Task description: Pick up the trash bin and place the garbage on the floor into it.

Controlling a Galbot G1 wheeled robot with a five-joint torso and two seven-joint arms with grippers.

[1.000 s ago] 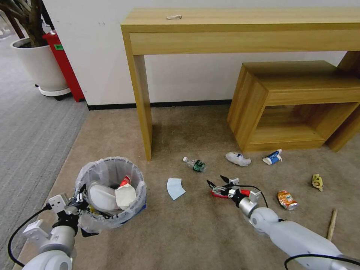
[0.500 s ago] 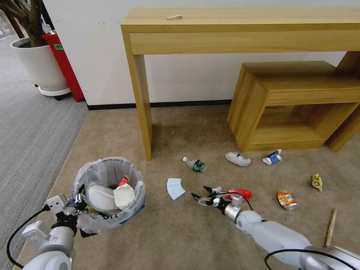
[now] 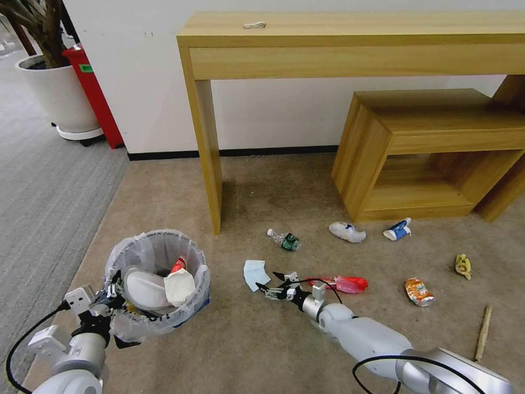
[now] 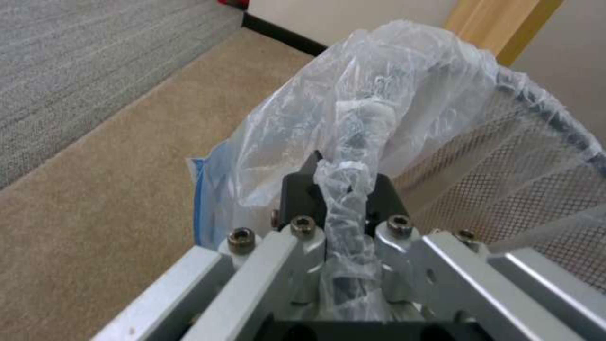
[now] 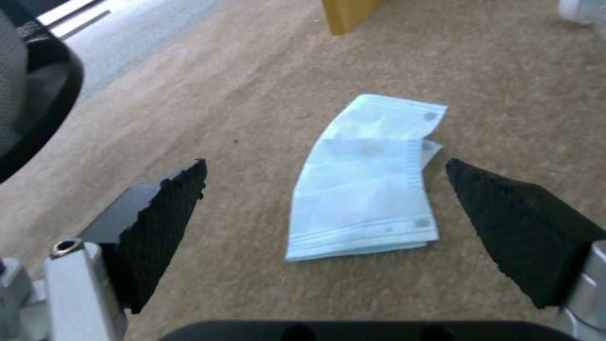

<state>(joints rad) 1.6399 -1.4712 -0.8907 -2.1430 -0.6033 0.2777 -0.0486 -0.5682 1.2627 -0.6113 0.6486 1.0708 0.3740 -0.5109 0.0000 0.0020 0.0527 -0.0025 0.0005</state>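
I am holding the trash bin (image 3: 156, 284) by its near rim with my left gripper (image 3: 112, 298), low on the left of the scene; the fingers (image 4: 303, 189) are pinching the bunched white bag liner (image 4: 344, 156) against the rim, with the mesh wall showing beside them. The bin is sitting over the beige carpet (image 3: 273, 339), tilted a little toward me, and inside it I am seeing a white slipper (image 3: 142, 284), a crumpled white paper (image 3: 178, 287) and a bit of red wrapper (image 3: 178, 266).

My right gripper (image 3: 272, 284) is reaching across low over the carpet, its black fingers (image 5: 161, 227) spread wide. In the right wrist view the blue mask (image 3: 254, 273) is lying flat on the carpet between and just beyond the two fingertips, untouched.

To the right of the gripper a red wrapper (image 3: 344, 283) is lying on the carpet beside my forearm. Farther off are a small bottle (image 3: 284, 239), a second white slipper (image 3: 347, 231) and a blue-white carton (image 3: 397, 229), all near the low wooden shelf (image 3: 437, 148). On the right are a crushed orange can (image 3: 418, 291), a yellow scrap (image 3: 463, 266) and a wooden stick (image 3: 483, 331).
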